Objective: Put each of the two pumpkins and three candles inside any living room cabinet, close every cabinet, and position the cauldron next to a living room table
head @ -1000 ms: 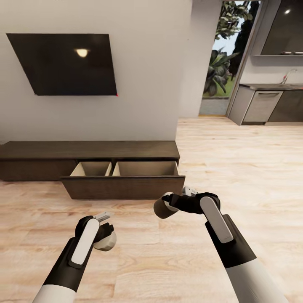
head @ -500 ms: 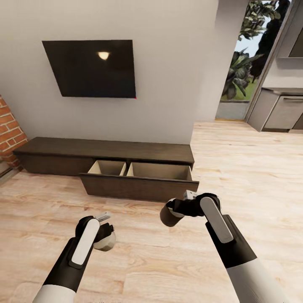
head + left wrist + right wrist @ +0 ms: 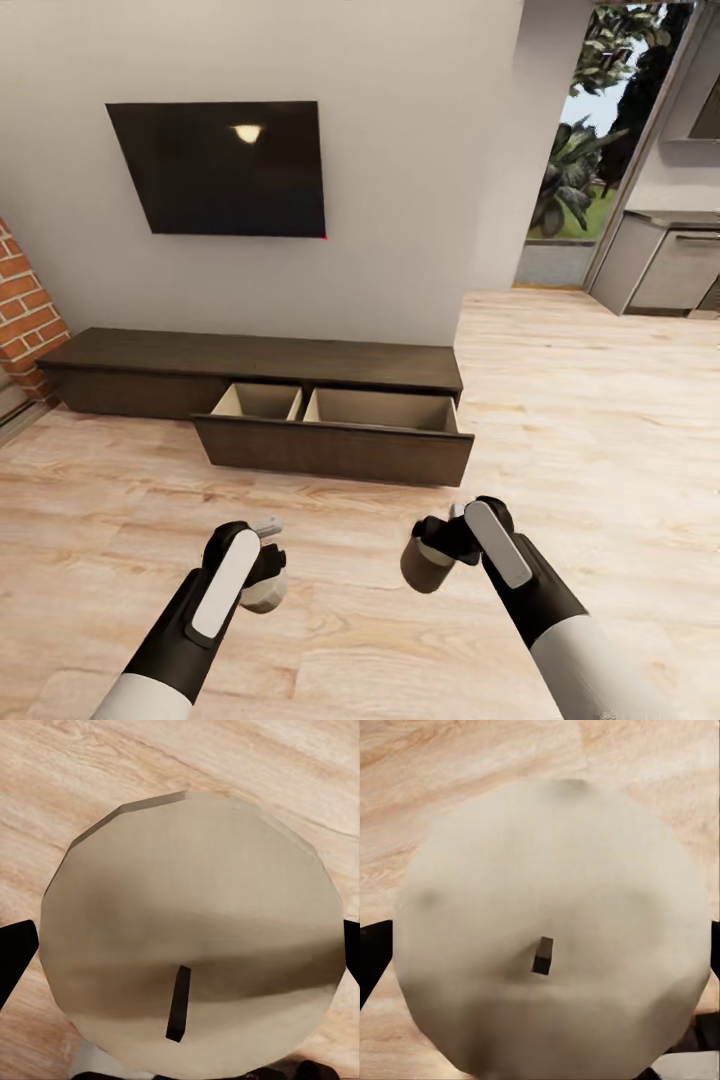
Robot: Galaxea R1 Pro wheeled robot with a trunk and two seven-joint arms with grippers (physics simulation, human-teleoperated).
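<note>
You face the cabinet [image 3: 300, 400], its drawer [image 3: 335, 430] pulled out over the plank floor [image 3: 600, 420], under the TV [image 3: 225, 168]. Your left tool [image 3: 265, 585] grips a cream candle [image 3: 191, 937]; your right tool [image 3: 430, 560] grips a brown candle [image 3: 425, 570].

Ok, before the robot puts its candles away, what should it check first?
1. Left gripper holds a candle: ok.
2. Right gripper holds the other candle: ok.
3. Cabinet drawer open: ok.
4. Room left in the drawer: ok, the parts of both compartments in view look empty.
5. Close enough to reach the drawer: not ok, bare floor lies between.
6. Pumpkins and third candle stored: cannot tell.
</note>
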